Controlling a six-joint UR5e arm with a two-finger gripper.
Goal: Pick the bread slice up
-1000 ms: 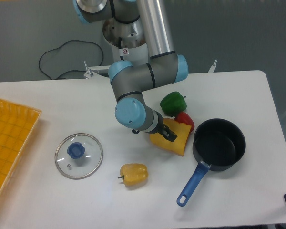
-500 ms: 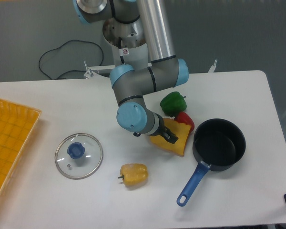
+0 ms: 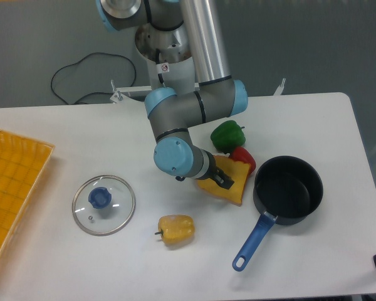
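One pot [image 3: 288, 189] holds nothing; tool [image 3: 224, 180] over bread slice [image 3: 229, 188], its grip unclear.

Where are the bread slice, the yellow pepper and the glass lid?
bread slice [image 3: 235, 185]: fixed camera, bare yellow face.
yellow pepper [image 3: 177, 229]: fixed camera, middle of its body.
glass lid [image 3: 103, 198]: fixed camera, blue knob.

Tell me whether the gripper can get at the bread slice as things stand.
Probably yes: the gripper is already right over the bread slice, with nothing covering it. The red pepper and pot crowd its far side.
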